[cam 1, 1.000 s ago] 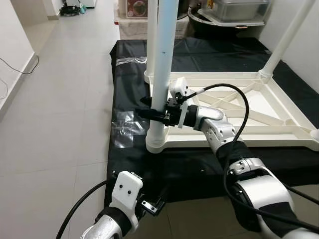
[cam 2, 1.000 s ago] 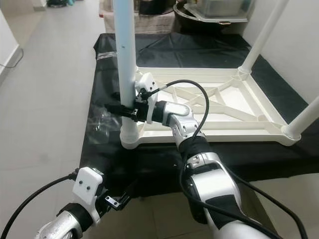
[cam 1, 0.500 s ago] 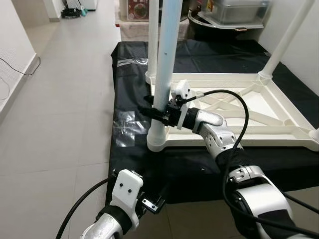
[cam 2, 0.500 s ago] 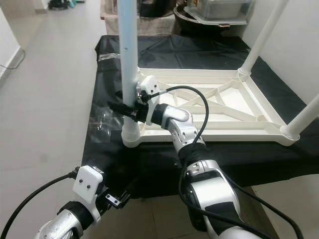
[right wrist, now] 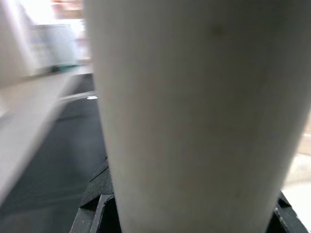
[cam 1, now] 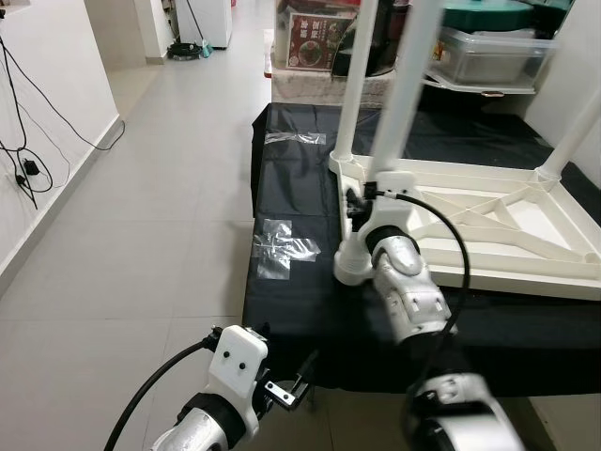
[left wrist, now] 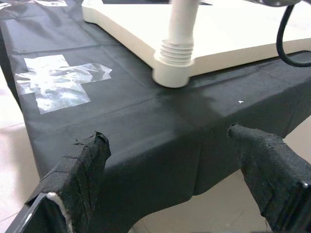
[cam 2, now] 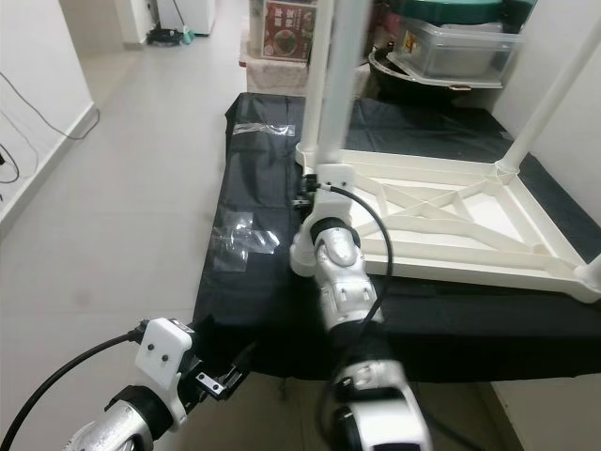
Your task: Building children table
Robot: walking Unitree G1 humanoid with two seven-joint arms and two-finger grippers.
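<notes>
The white children's table (cam 1: pixel 519 275) lies upside down on a black cloth (cam 1: pixel 291 301), its legs pointing up. My right gripper (cam 1: pixel 355 199) is shut on the near-left table leg (cam 1: pixel 390 122), just above the threaded socket (cam 1: pixel 354 269). In the right wrist view that leg (right wrist: pixel 194 116) stands between the black fingers (right wrist: pixel 95 206). Low at the cloth's front edge, my left gripper (cam 1: pixel 286 390) hangs open and holds nothing. Its fingers (left wrist: pixel 77 170) frame the leg's socket (left wrist: pixel 173 63) from a distance.
Clear tape patches (cam 1: pixel 282 249) stick to the cloth left of the table. Storage boxes and a dark basin (cam 1: pixel 498 56) stand behind the table, with a red box (cam 1: pixel 315 28) beside them. Cables (cam 1: pixel 23 160) hang on the left wall. Tiled floor (cam 1: pixel 160 207) lies open to the left.
The whole view has shifted as the camera turned to the left. My right gripper has stayed on the near-left leg. The left gripper still hangs open.
</notes>
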